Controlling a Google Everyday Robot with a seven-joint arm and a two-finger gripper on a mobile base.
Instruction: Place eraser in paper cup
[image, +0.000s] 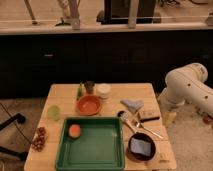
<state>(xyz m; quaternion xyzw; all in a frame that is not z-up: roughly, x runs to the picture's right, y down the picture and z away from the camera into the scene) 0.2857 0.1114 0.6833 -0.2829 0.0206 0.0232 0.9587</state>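
Observation:
The eraser (149, 116) is a small dark flat block lying on the right side of the wooden table (60, 95). The paper cup (103, 90) is a short white cup standing upright at the back middle of the table, about a third of the table's width to the left of the eraser. The white arm (189, 85) shows, beyond the table's right edge. The gripper itself is in view.
A dark cup (89, 86) and a green bottle (80, 91) stand left of the paper cup. In front are an orange bowl (89, 105), a pale green cup (53, 112) and a green tray (95, 147). A blue-grey cloth (132, 104), metal utensils (134, 121) and a dark bowl (141, 146) lie near the eraser.

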